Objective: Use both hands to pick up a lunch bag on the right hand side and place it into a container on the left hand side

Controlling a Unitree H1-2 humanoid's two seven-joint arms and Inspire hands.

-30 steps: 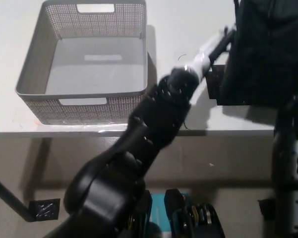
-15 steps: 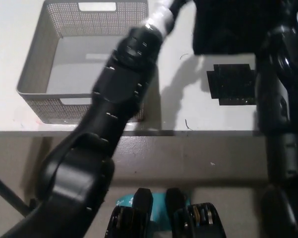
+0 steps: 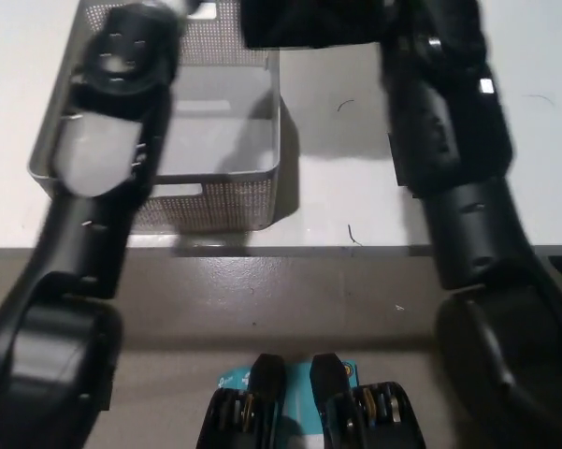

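- The lunch bag is a dark mass at the top edge of the head view, overlapping the far right corner of the grey mesh basket on the white table. Most of it is cut off by the frame, so how much sits over the opening is unclear.
- Risk: the bag could catch on the basket's right wall or far rim and tip out onto the table — likely if it is let down before it is centred over the opening.
- Risk: a two-sided hold can slip if one arm leads the other; the bag would then twist or drop early.
- Risk: the left arm lies across the basket's left side and could nudge or drag the basket, which looks light.
- Neither hand is in view; both are past the top edge, so I cannot tell how far open they are or exactly what they touch. The right arm reaches up towards the bag's right side.
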